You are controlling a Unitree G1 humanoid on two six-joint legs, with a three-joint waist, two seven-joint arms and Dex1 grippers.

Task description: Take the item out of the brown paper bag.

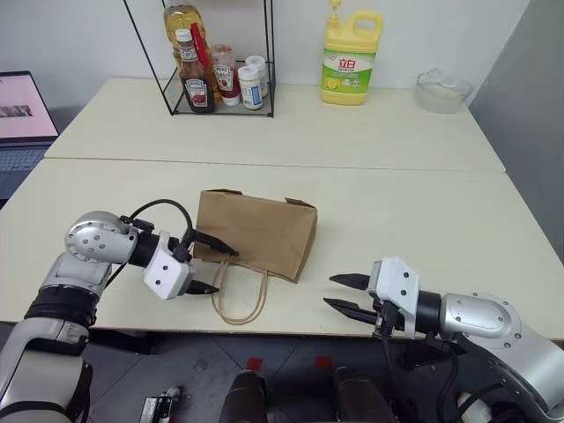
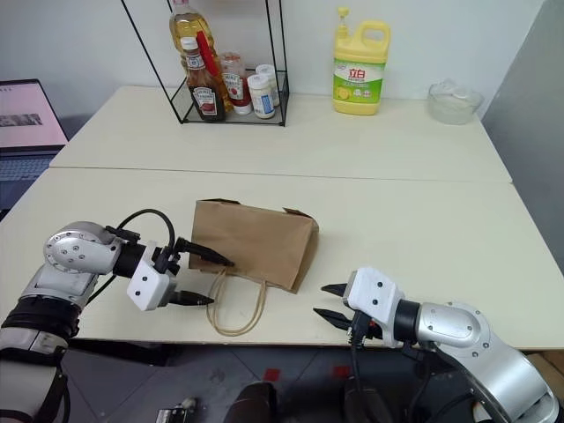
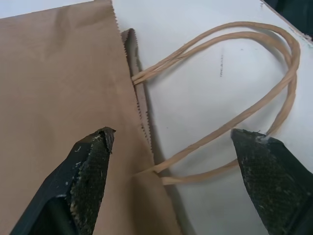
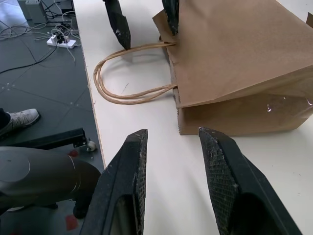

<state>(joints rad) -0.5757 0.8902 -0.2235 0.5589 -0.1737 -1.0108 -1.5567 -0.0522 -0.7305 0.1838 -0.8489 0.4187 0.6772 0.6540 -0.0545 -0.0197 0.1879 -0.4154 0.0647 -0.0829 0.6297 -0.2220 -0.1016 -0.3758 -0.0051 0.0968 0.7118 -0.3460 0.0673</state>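
Laptop [image 1: 22, 119]: at the far left edge, screen lit, well apart from the bag.
Left gripper [image 1: 214, 270]: at the near left of the table [image 1: 423, 220], pointing toward the bag's mouth. Jaws stand wide apart and empty. One finger lies over the bag's top panel at the mouth edge; the other hangs over the handle loops.
Brown paper bag [image 1: 260, 231]: lying flat on its side near the table's front edge, between the two grippers, mouth facing the front edge.
Cord handles [image 1: 238, 300]: two tan loops trailing from the mouth toward the table's front edge, lying flat on the tabletop.
Item: cannot be seen; the bag's mouth is pressed nearly flat, so its contents cannot be told.
Wire rack [image 1: 220, 62]: at the back of the table, holding sauce bottles and small jars.
Yellow detergent jug [image 1: 350, 60]: upright at the back, right of the rack.
Right gripper [image 1: 345, 293]: at the near right, fingers aimed at the bag's side, apart from it. Jaws part-way open, nothing between them.
Glass bowl [image 1: 442, 91]: at the back right corner.
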